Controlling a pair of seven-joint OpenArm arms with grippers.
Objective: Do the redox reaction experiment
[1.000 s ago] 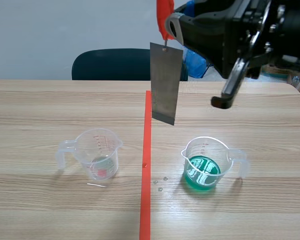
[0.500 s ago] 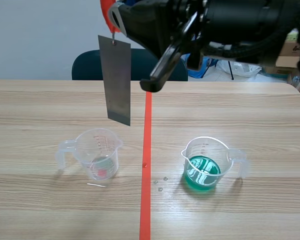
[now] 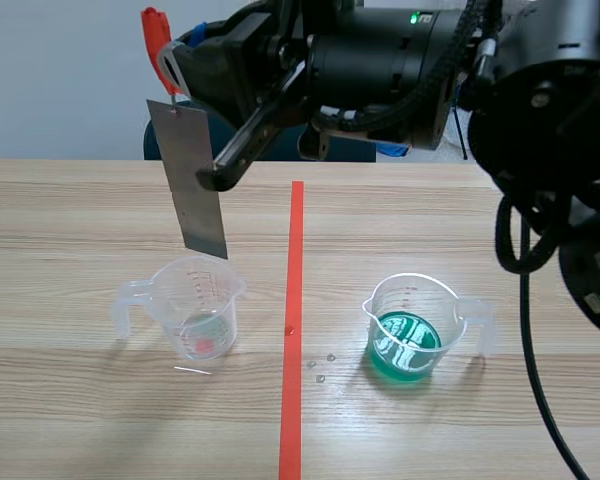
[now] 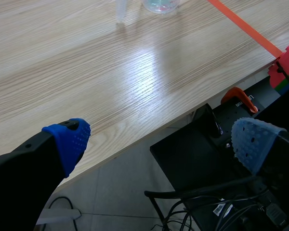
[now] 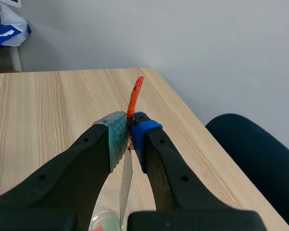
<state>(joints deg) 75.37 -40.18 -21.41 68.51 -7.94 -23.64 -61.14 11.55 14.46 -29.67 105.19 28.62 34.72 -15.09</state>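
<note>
We saw the metal plate (image 3: 190, 180) hanging upright from an orange-red tab (image 3: 156, 30), its lower edge just above the rim of the left cup (image 3: 195, 305), which showed a small red-pink patch beside a greenish one at the bottom. We judged the step as bringing the plate to this cup; it was not yet in the cup. The next move, as we read it, was to centre the plate over the mouth and lower it straight and slow, since it dangled and could swing into the thin wall or tip the cup. The right gripper (image 5: 128, 139) was closed tight on the tab, pads pinching it, with the plate edge-on below the fingers. The right arm (image 3: 400, 50) came in raised and stretched across the top past the tape line (image 3: 293, 280). The green-liquid cup (image 3: 412, 330) stood well apart, right of the line, with a few drops (image 3: 320, 368) on the table (image 3: 70, 220) between. The left gripper (image 4: 159, 139) was wide open and empty, out past the table edge
</note>
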